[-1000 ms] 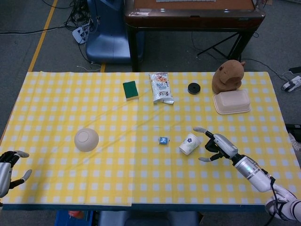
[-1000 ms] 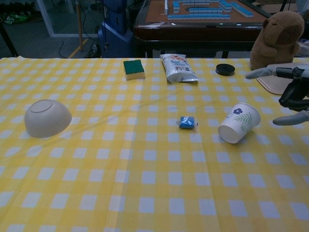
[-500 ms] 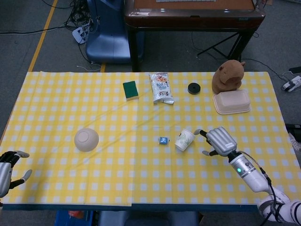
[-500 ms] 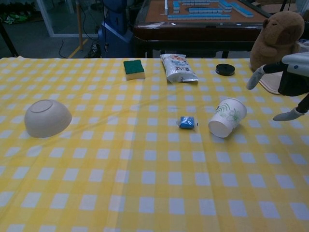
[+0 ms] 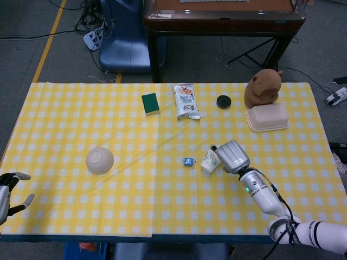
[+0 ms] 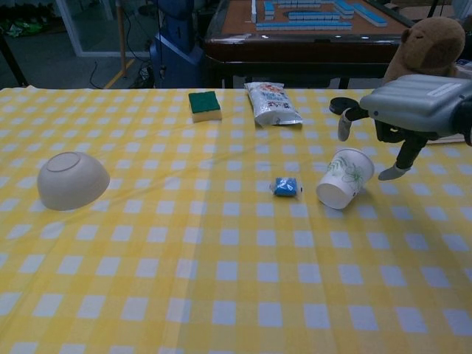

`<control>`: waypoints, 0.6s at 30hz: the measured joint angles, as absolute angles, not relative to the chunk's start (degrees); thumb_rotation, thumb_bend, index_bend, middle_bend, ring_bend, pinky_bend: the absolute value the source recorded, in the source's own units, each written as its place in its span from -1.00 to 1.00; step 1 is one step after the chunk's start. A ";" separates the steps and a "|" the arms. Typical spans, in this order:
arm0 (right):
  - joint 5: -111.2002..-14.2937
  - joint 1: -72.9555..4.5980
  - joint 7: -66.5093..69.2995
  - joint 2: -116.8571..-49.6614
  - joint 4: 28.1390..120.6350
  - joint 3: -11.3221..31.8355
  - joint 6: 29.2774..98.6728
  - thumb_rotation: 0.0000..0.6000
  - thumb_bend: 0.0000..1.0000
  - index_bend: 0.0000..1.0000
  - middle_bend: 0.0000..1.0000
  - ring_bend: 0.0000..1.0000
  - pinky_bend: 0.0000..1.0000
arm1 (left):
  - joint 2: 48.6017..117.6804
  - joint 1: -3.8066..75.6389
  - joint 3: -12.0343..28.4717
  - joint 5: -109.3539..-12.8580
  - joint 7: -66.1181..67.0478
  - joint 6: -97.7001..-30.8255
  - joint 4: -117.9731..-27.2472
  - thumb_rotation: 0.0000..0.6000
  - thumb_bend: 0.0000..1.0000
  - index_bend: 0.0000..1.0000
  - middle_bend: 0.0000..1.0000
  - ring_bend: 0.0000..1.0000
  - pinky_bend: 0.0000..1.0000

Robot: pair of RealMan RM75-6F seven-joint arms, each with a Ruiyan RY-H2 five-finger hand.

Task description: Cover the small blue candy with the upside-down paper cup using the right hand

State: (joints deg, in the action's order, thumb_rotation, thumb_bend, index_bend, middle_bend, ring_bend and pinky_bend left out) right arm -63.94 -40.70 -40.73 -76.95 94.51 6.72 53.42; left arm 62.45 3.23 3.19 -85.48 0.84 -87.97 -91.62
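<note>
Small blue candy (image 6: pixel 285 186): lying uncovered on the checked surface (image 6: pixel 221 295), mid-front. Paper cup (image 6: pixel 344 178): lying tipped on its side just right of the candy, base facing the near left, having rolled closer to it over the last second. Right hand (image 6: pixel 398 118): now hovering over the cup, fingers spread around it, holding nothing; grasp seems imminent. Left hand (image 5: pixel 10 187): idling open at the near-left edge. Upturned bowl (image 6: pixel 71 179), sponge (image 6: pixel 204 105), snack bag (image 6: pixel 271 103): sitting farther off.
</note>
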 measured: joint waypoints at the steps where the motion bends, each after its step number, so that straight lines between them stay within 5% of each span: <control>1: -63.59 -41.19 -41.41 -77.31 94.57 6.73 53.31 1.00 -0.95 -0.40 1.00 0.98 0.93 | 62.41 3.23 3.22 -85.44 0.77 -87.97 -91.62 1.00 -0.49 -0.07 -0.24 -0.40 -0.16; 18: -55.31 -46.29 -53.56 -79.83 95.43 4.54 53.55 1.00 -0.91 -0.40 1.00 0.98 0.93 | 62.28 3.31 3.44 -85.02 0.66 -87.76 -91.73 1.00 -0.49 -0.09 -0.24 -0.40 -0.16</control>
